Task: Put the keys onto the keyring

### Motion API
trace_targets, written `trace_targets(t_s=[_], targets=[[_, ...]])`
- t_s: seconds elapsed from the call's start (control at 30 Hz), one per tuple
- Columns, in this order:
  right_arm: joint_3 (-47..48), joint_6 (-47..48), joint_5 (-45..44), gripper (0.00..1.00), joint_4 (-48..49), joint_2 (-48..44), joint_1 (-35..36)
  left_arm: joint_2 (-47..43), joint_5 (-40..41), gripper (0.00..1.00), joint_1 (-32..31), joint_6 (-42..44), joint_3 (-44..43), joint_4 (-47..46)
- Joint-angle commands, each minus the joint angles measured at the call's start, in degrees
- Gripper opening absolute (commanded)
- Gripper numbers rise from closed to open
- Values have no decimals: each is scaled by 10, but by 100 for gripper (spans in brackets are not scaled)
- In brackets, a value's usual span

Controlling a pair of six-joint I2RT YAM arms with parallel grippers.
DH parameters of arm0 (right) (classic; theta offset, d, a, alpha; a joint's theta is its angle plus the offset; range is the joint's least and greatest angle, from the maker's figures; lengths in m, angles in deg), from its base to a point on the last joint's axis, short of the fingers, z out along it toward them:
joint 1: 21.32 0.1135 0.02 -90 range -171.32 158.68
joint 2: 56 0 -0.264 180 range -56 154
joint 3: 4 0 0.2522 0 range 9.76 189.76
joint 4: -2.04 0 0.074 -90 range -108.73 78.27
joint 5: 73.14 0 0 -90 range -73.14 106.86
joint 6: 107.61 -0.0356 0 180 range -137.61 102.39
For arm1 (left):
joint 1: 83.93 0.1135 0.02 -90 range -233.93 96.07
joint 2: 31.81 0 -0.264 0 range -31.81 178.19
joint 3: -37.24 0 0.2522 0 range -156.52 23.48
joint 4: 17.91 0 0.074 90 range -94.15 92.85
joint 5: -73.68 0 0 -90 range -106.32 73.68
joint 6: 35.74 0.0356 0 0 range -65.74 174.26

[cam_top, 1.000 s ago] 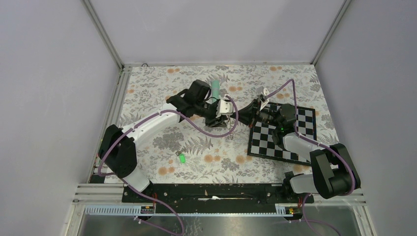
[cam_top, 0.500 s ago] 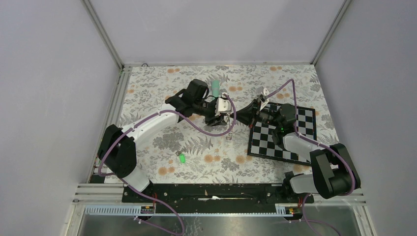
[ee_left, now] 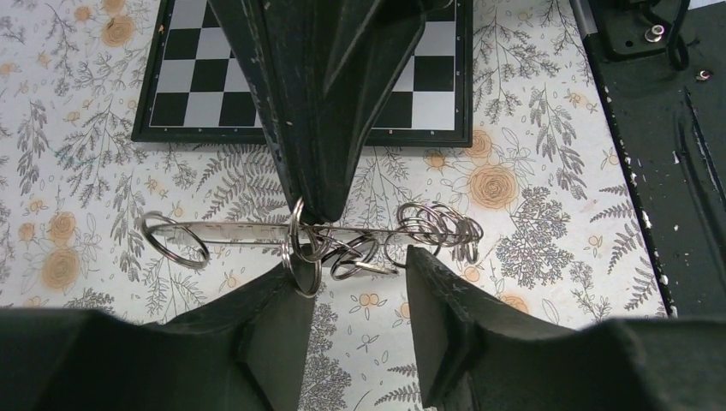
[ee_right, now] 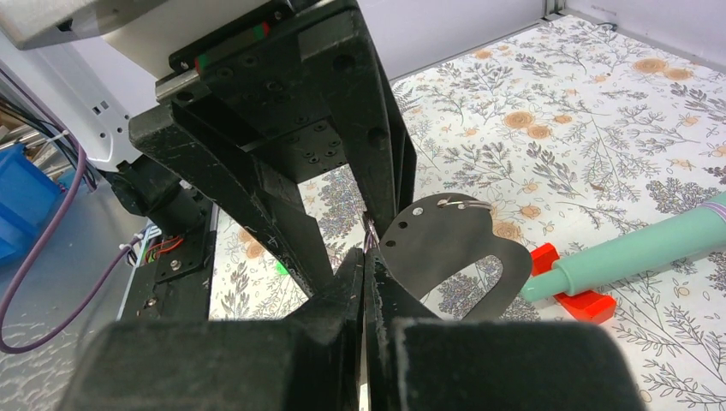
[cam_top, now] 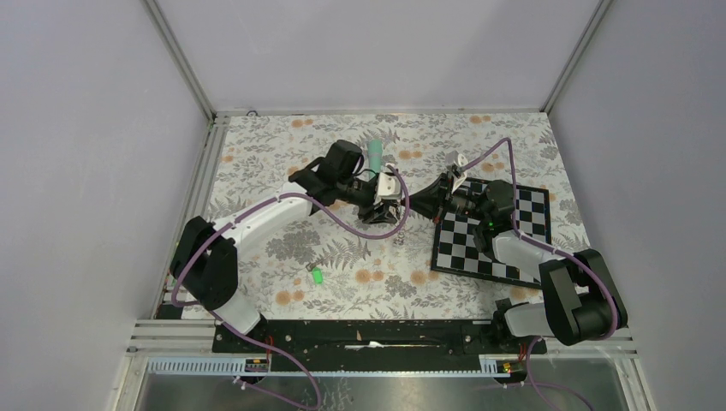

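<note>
Left gripper [ee_left: 360,274] fingers are held spread, with a clear gap between the two pads; nothing is clamped between them. Compared with the frame one second earlier, the gap has widened, and in the top view the left wrist has shifted slightly toward the upper left, away from the right gripper [ee_right: 366,253].

The right gripper is pressed together on the keyring [ee_right: 428,244], pinching it at its left edge, where a small ring passes through the strap. Its pose is unchanged from the earlier frames. The keyring is held above the table [cam_top: 274,171], at the centre of the top view, between the two grippers. In the left wrist view the strap is seen edge-on as a thin horizontal line, with several small rings [ee_left: 437,227] hanging along it just above the left fingertips. Whether the left-hand pad touches one of these rings cannot be told.

The green-headed key [cam_top: 317,276] lies on the table in the lower centre-left of the top view, well apart from the keyring, and has not been moved. The darker key cannot be made out with certainty.

The teal stick [cam_top: 374,155] and the chessboard [cam_top: 454,253] are unchanged.
</note>
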Motion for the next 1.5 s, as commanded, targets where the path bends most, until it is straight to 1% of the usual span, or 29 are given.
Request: trace_targets(t_s=[0.0,0.13,0.4,0.5,0.57,0.6,0.7,0.8,0.93,1.13,1.47], targets=[[17,9,12,0,23,-4,-4,2,-41,44,0,-11,12,-31],[17,11,12,0,22,-5,-5,3,-40,37,2,-18,23,-38],[17,12,12,0,21,-8,-8,1,-35,20,5,-58,45,-83],[16,12,12,0,20,-8,-10,3,-34,10,7,-65,47,-90],[16,15,12,0,18,-7,-10,2,-31,1,7,-66,46,-87],[16,18,11,0,16,-8,-11,2,-28,0,8,-66,44,-82],[15,40,8,0,-6,-9,-12,3,-8,0,10,-67,36,-58],[14,101,3,0,-64,-18,-12,11,20,0,10,-74,20,-20],[14,140,1,0,-122,-16,-12,26,43,0,10,-80,-2,45],[8,154,-16,0,-140,0,-10,39,67,0,10,-83,2,77],[2,153,-62,0,-125,46,32,37,88,0,10,-103,35,89]])
